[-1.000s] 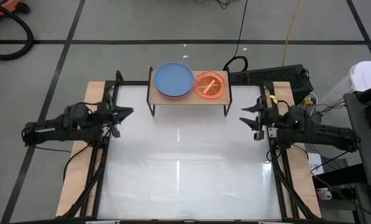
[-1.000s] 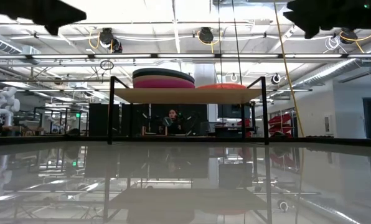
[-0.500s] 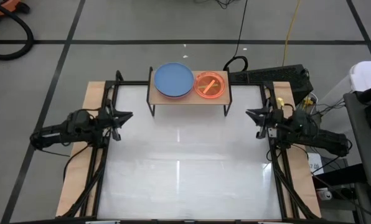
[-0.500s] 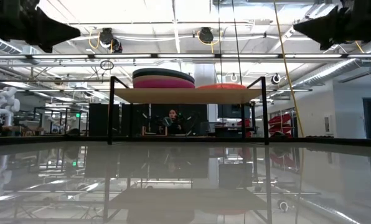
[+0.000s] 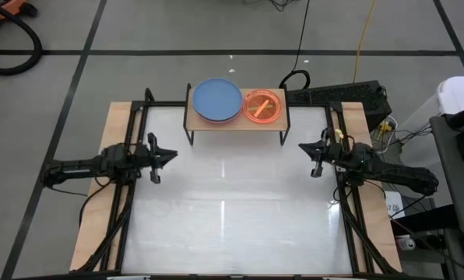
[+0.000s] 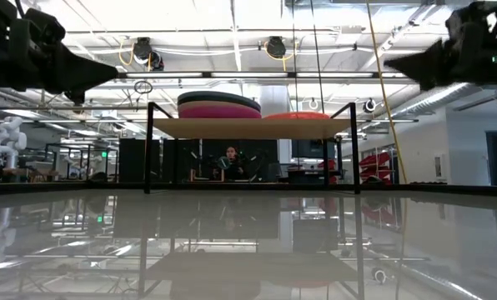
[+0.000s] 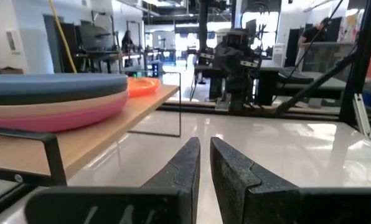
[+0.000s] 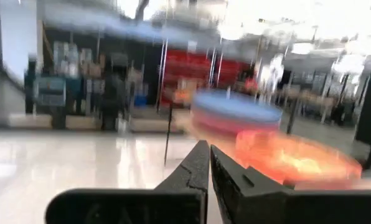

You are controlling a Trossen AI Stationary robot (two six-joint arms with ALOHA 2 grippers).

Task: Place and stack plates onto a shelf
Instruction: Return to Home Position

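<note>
The shelf [image 5: 236, 118] stands on thin black legs at the far middle of the table. On its left half lies a stack of larger plates [image 5: 217, 99] with a blue one on top and pink ones below [image 7: 55, 99]. On its right half lie translucent orange plates [image 5: 263, 106]. My left gripper [image 5: 173, 154] hovers at the table's left side, shut, holding nothing [image 7: 205, 152]. My right gripper [image 5: 302, 148] hovers at the right side, also shut and holding nothing [image 8: 209, 155]. Both point toward the table's middle, clear of the shelf.
The glossy white tabletop [image 5: 232, 210] lies between the arms, with wooden strips and black rails along both sides. A black cable and power strip [image 5: 333, 95] lie behind the shelf. In the low view a person [image 6: 230, 158] sits far behind the table.
Both grippers have come down and a little toward the near edge. The left one has also gone toward the table's middle. My right gripper has shut. The plates and the shelf have stayed where they were.
</note>
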